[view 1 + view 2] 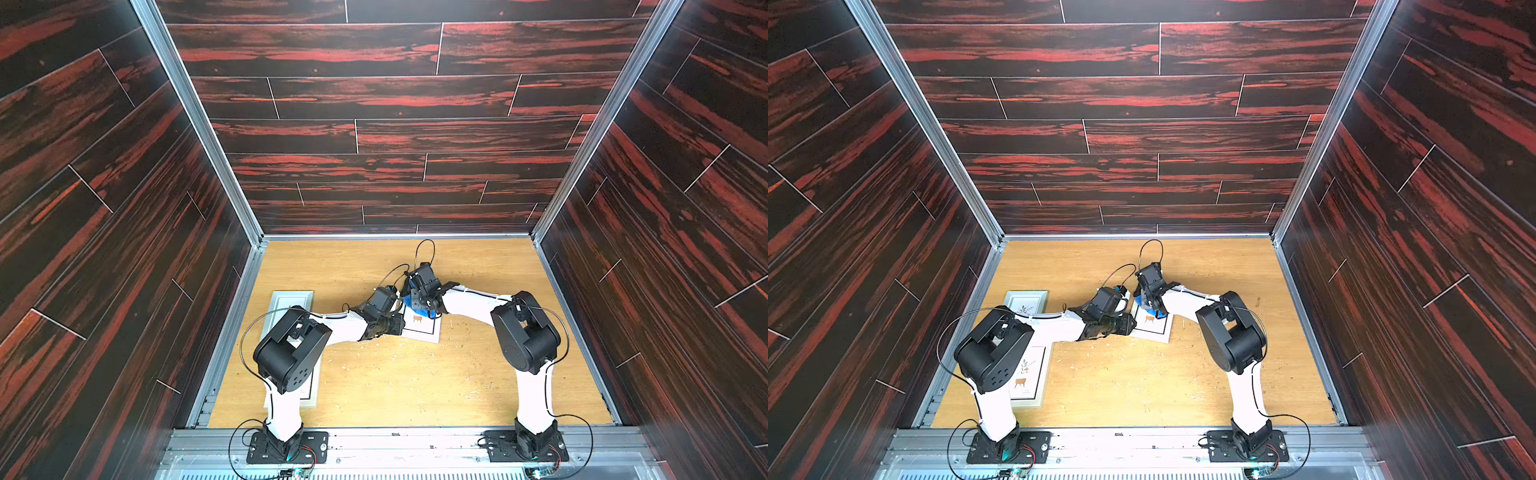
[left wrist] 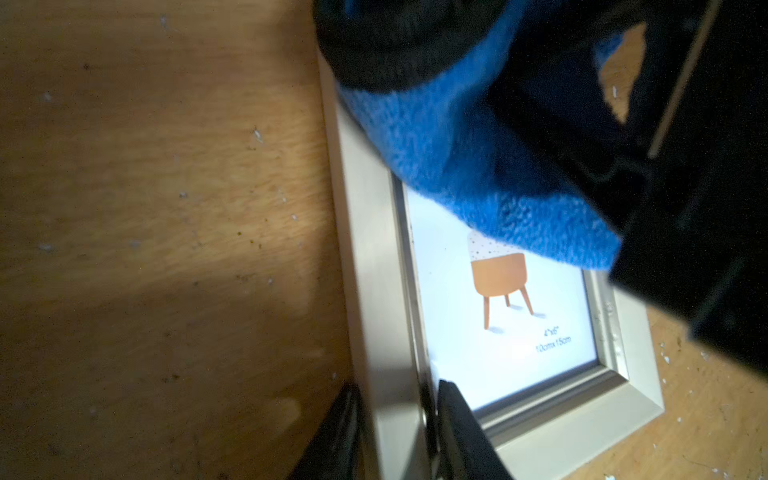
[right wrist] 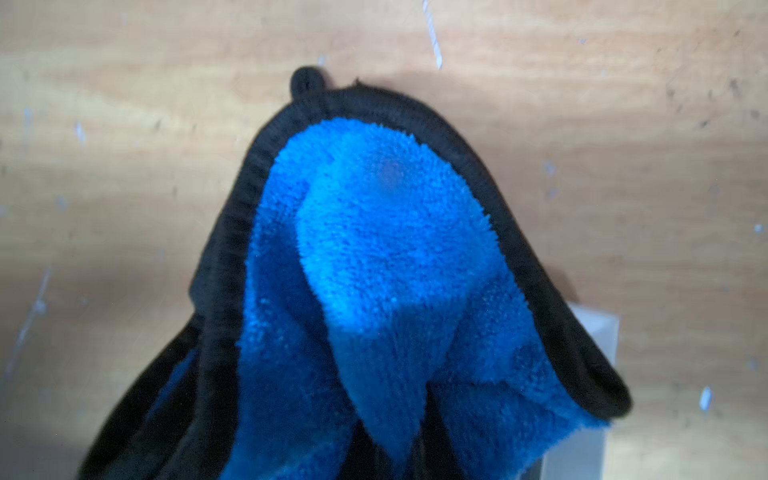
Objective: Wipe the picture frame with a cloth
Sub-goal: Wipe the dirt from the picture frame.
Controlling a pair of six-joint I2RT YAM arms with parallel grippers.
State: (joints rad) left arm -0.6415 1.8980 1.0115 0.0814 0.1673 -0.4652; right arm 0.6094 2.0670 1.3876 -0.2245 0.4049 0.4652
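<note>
Here the picture frame (image 1: 424,332) lies flat on the wooden surface (image 1: 395,382) between the two arms. Its long axis runs roughly from the far side toward the robot, a little skewed. The left pincer (image 2: 399,419) pinches the frame's left long rail close to the near corner, one finger outside the rail and the other on the glass side, as the left wrist view shows. The right pincer (image 1: 424,301) is pressed together on a bunched fold of the cloth (image 3: 374,249). The cloth hangs down over the far part of the frame and hides the top of the print (image 2: 498,299), while the chair drawing and the near end are bare.

So the uncovered stretch lies from the cloth toward the robot, along the long axis, and the right arm is the one placed to drag the cloth that way. I judge that such a stroke must stop short of the left fingers (image 2: 461,428), or swing clear of them, with the left grip steadying the frame against sliding.
</note>
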